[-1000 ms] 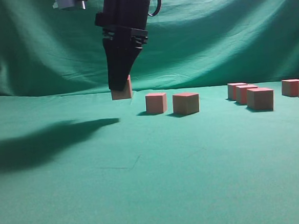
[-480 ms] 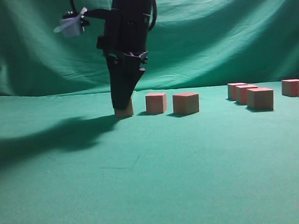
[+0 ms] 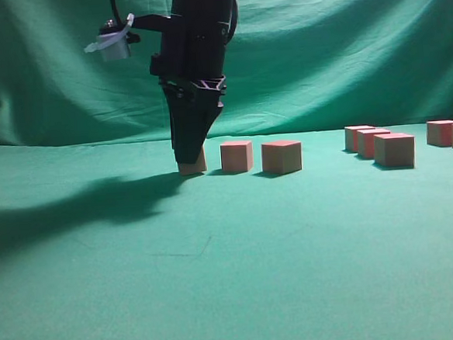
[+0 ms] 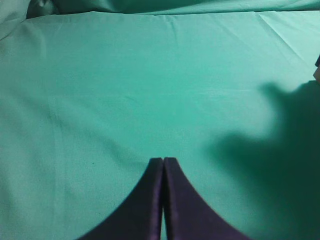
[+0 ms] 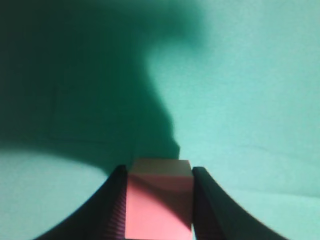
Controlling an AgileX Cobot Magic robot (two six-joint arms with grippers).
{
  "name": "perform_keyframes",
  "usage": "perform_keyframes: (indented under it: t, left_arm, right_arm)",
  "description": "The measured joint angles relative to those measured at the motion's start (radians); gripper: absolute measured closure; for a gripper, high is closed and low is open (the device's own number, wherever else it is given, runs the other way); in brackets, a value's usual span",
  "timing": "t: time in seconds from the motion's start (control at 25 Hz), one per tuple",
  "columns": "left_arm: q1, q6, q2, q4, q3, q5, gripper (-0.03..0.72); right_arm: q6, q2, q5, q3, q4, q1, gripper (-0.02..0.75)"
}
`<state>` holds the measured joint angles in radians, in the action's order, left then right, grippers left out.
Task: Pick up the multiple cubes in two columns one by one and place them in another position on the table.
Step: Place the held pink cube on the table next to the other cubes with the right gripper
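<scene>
My right gripper reaches down from above at the left of the exterior view, shut on a pinkish-red cube whose bottom appears to rest on the green table. In the right wrist view this cube sits squeezed between the two dark fingers. Two more cubes stand in a row just right of it. Several other cubes stand in columns at the far right. My left gripper hovers shut over bare cloth, holding nothing.
An upright wrinkled green backdrop closes off the far edge. The arm casts a broad shadow on the cloth to the left. A small white part juts out from the arm's left side.
My right gripper has come down with the cube, from hanging above the cloth to table level, and shifted slightly right toward the row of two cubes.
</scene>
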<state>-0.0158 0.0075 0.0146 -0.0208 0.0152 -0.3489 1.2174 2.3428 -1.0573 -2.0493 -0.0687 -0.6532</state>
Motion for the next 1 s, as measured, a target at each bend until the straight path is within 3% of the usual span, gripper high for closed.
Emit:
perform_keyframes:
  t: [1.0]
  left_arm:
    - [0.000, 0.000, 0.000, 0.000, 0.000, 0.000, 0.688]
  right_arm:
    - [-0.001, 0.000, -0.012, 0.000, -0.008, 0.000, 0.458]
